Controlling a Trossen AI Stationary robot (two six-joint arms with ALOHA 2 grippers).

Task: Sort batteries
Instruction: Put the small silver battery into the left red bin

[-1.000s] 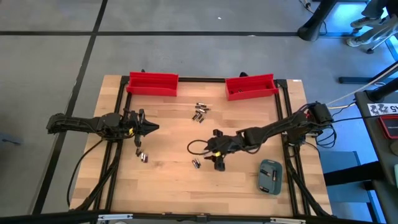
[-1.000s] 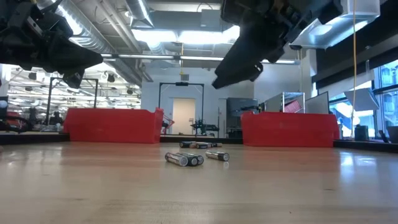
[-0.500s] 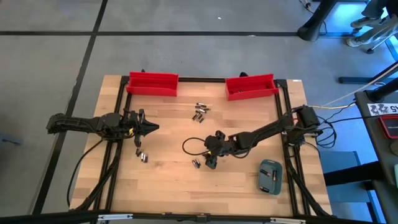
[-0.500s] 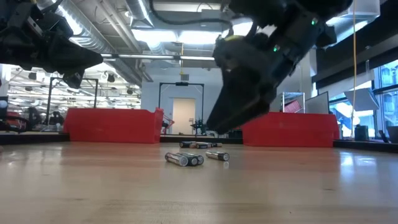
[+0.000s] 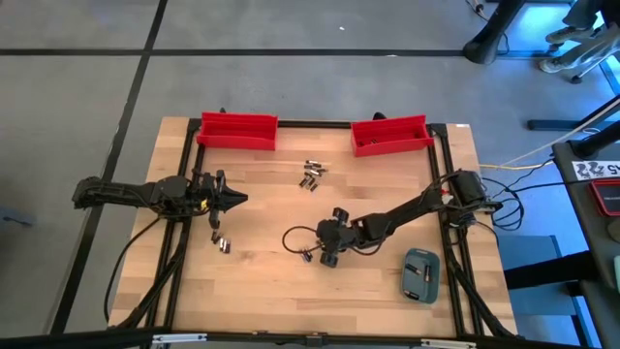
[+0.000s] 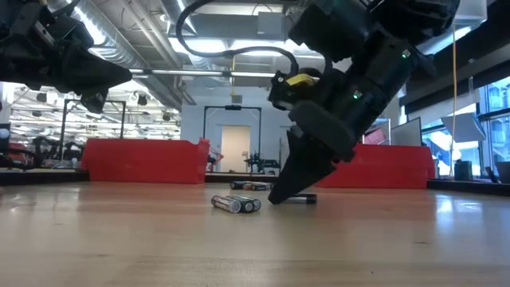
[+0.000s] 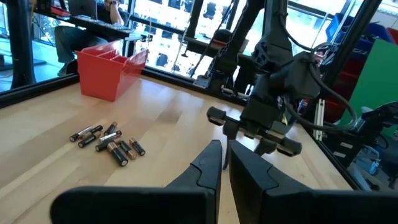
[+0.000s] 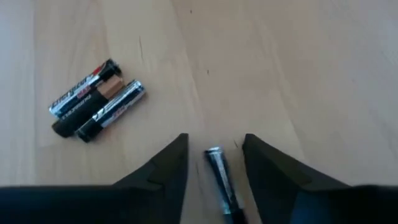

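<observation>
One battery [image 8: 219, 171] lies on the wooden table between the two fingers of my right gripper [image 8: 214, 140], which is open and tipped steeply down, with its tips at the table [image 6: 275, 199]. A gap shows on each side of the battery. Three more batteries [image 8: 96, 107] lie side by side a little beyond it. A loose cluster of batteries [image 5: 311, 174] lies farther back, near the middle of the table. My left gripper [image 5: 237, 199] hovers shut and level over the table's left side, touching nothing.
Two red bins [image 5: 237, 129] [image 5: 390, 134] stand along the far edge. A grey-blue case [image 5: 421, 274] lies near the front right corner. A black frame [image 5: 448, 194] borders the table. Bare wood lies between the battery groups.
My right gripper has come down from well above the table until its tips reach the surface. It has tipped more steeply down and shifted toward the table's left. Its fingers now stand around a single battery.
</observation>
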